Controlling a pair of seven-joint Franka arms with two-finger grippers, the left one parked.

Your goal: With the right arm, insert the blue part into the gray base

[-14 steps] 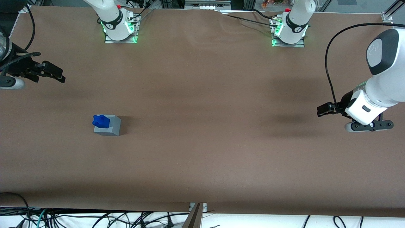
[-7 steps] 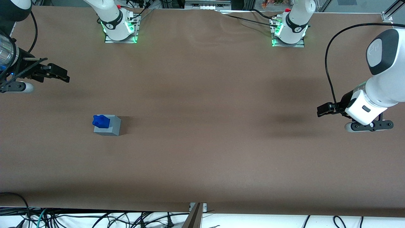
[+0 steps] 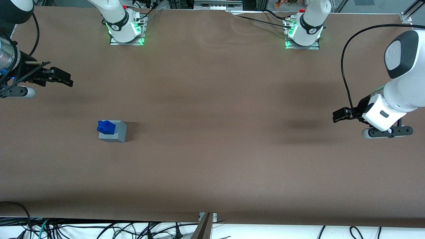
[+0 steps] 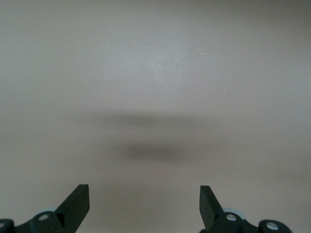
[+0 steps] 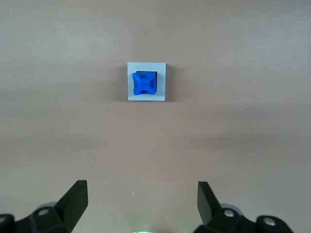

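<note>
The blue part [image 3: 106, 127] sits in the recess of the gray base [image 3: 117, 133], its knobby top sticking up above the block. My right arm's gripper [image 3: 63, 79] hangs above the table at the working arm's end, farther from the front camera than the base and well apart from it. It is open and empty. In the right wrist view the gray base [image 5: 161, 81] with the blue part [image 5: 144, 83] in it lies on the brown table, clear of the wide-apart gripper [image 5: 142, 199].
Two arm mounts with green lights [image 3: 126, 33] [image 3: 302, 35] stand at the table's edge farthest from the front camera. Cables [image 3: 109, 229] hang below the nearest edge. The brown table [image 3: 212, 132] stretches wide around the base.
The right arm's wrist and gripper have shifted slightly, then held still. The blue part and gray base have not moved.
</note>
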